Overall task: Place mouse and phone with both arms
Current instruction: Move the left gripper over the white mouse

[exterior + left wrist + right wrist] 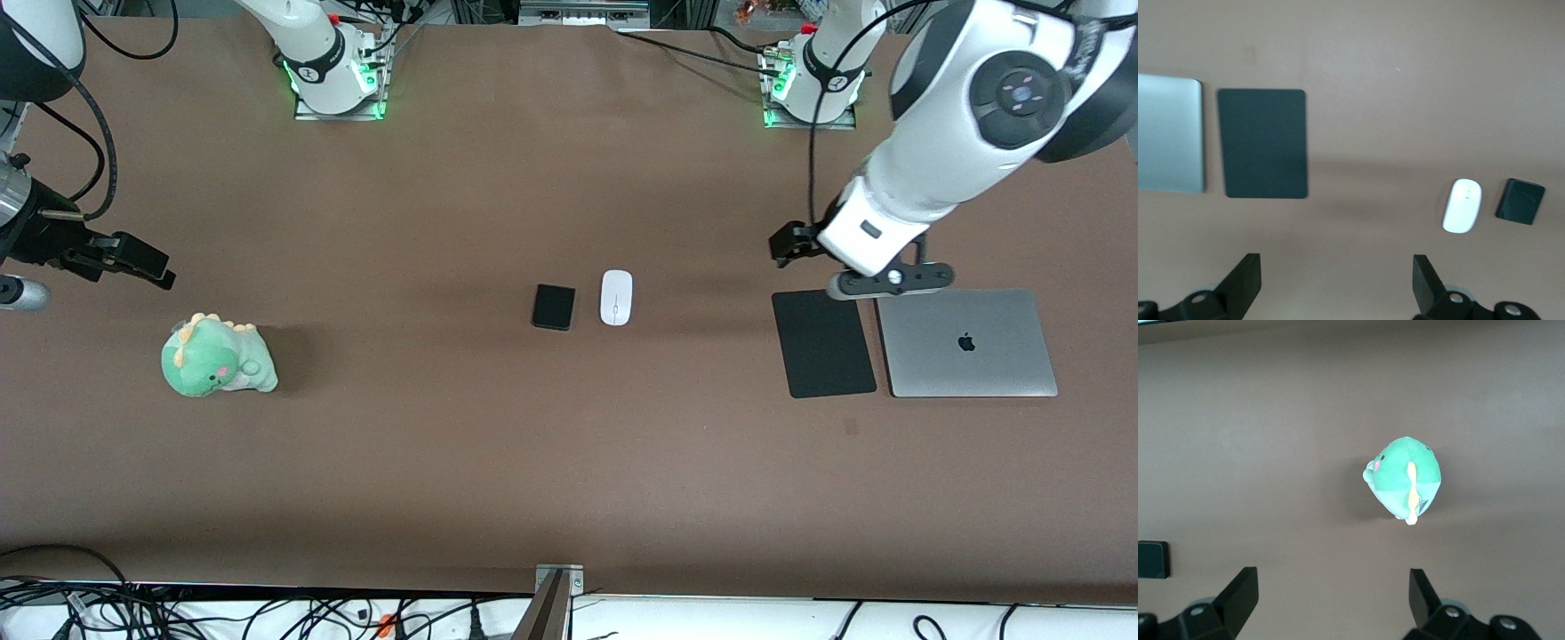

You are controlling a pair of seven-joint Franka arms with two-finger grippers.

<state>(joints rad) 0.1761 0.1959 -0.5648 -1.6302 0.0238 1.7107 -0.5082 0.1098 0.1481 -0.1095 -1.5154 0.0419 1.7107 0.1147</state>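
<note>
Two tools hang spread and empty over the tabletop (569, 462), so by my reading the task stands at its opening, with the reach toward the mouse just begun and the one toward the phone not yet. Taking the front view from its left edge: the right tool (133, 258) is up over the right arm's end of the tabletop, jaws wide with nothing between them, above bare surface just by the green plush dinosaur (218, 357). Around the middle lie the phone (554, 308) and the mouse (616, 297), flat, side by side, just apart, the phone toward the right arm's end and the mouse toward the left arm's. Further along, the black mouse pad (824, 343) lies beside a closed laptop (967, 343). The left tool (794, 242) is over the pad's edge nearest the bases, jaws also wide and empty, its arm folded steeply down from above. The next move likely calls for each tool to travel toward the middle and lower over its nearer object, straddling the narrow width.
</note>
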